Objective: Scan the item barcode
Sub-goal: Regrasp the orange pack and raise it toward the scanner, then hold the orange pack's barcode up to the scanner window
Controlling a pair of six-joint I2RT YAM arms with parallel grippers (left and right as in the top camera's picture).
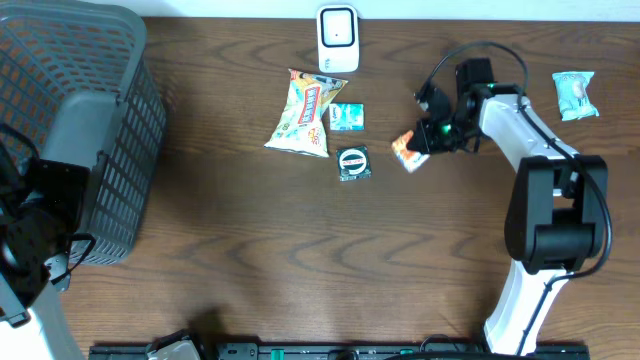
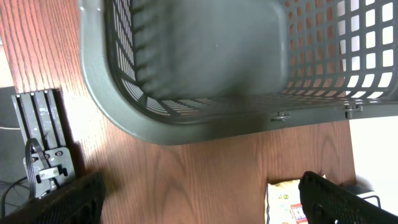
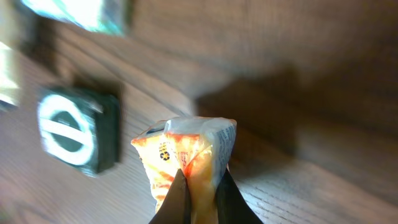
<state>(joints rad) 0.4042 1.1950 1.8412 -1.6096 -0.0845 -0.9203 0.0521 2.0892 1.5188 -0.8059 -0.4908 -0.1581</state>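
Print on the orange packet pinched by the right gripper is unreadable; left gripper gapes.

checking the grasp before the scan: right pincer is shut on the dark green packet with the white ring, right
Not quite. The right pincer is shut, but on the orange and white packet; the dark green packet with the white ring lies apart from it, ungripped. The right wrist view shows this.

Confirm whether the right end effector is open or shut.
Shut: the right end effector pinches the orange packet by its edge, as the right wrist view shows.
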